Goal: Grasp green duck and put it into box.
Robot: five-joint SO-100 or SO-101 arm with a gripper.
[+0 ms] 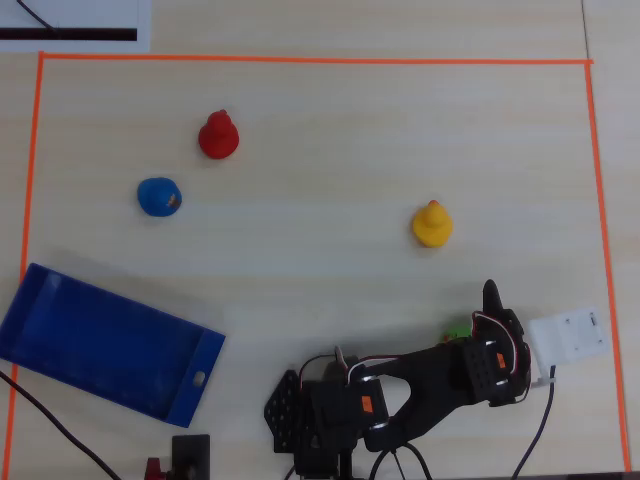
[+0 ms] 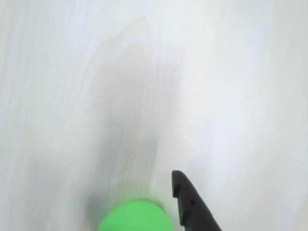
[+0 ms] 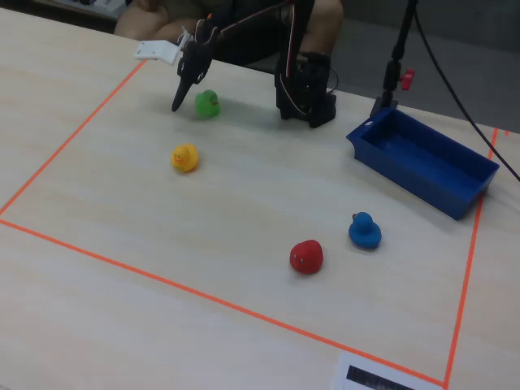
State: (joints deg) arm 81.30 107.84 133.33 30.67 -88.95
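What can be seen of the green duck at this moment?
The green duck is small, bright lime green and looks like smooth rubber. It stands upright on the light wood table, near the arm's far end. The gripper hangs right beside it, not visibly closed on it. From overhead only a green sliver shows past the arm.

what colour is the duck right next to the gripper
Bright lime green; the green duck shows best in the fixed view.
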